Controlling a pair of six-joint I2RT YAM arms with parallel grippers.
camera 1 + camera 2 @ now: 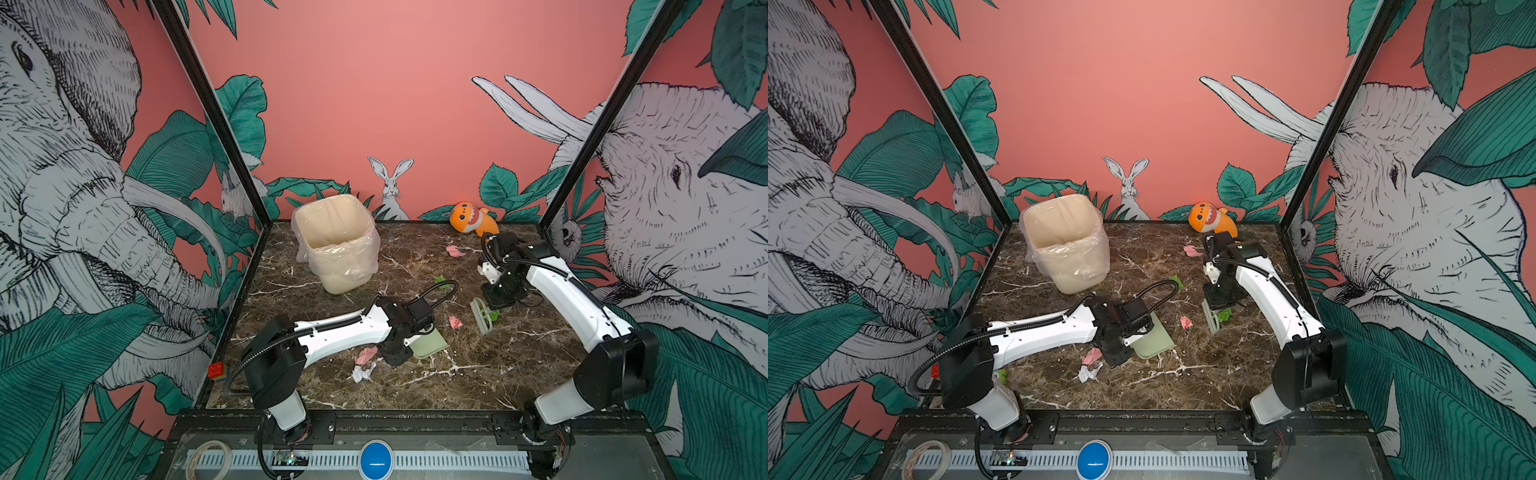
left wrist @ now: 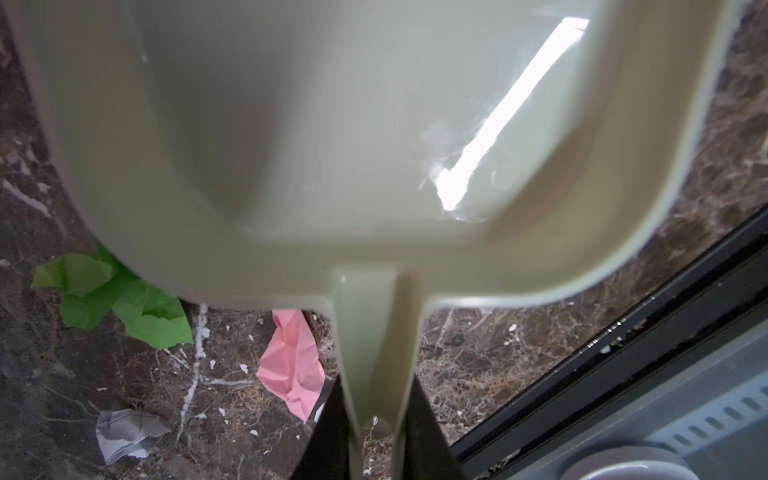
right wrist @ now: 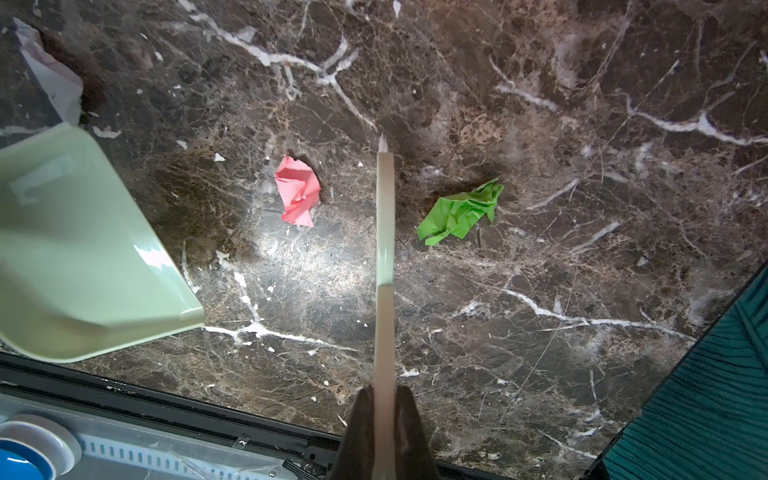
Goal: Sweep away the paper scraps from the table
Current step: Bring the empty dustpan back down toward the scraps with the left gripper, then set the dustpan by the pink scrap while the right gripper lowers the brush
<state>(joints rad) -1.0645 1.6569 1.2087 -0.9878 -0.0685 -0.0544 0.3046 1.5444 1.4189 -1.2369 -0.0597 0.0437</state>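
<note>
Step in hand: first sweep, not yet begun. All visible paper scraps (image 1: 455, 322) lie on the surface (image 1: 478, 374); none are in the dustpan (image 1: 430, 345), whose inside shows bare in the left wrist view.

Left end effector (image 2: 376, 432): clamped on the dustpan handle, black fingers on either side of it. The open lip faces the right arm. Cannot tell whether the lip sits flush on the surface.

Right end effector (image 3: 384, 432): clenched on the brush (image 3: 384, 228) handle, brush seen edge-on, head down near the surface.

Scrap positions:
- pink scrap (image 3: 298, 191): between brush and dustpan lip.
- green scrap (image 3: 461, 212): just beside the brush, on the side away from the dustpan.
- green piece (image 2: 112, 299), pink piece (image 2: 293, 365), white piece (image 2: 124, 432): behind the dustpan, on its handle side, so out of this stroke's path.
- far pink bit (image 1: 455, 250): near the orange shark toy (image 1: 473, 220).
- far green bit (image 1: 440, 282): mid-surface, beyond the left arm.

The lined bin (image 1: 336, 245) stands at the back, well apart from the dustpan.

Judgement, next move: the brush needs to go round behind the green scrap, bristles down, then draw toward the lip so both pieces are gathered in one pass. The dustpan must be pressed flat and held steady. Risk: light crumpled paper may skid sideways off the bristles or slip under a raised lip.
</note>
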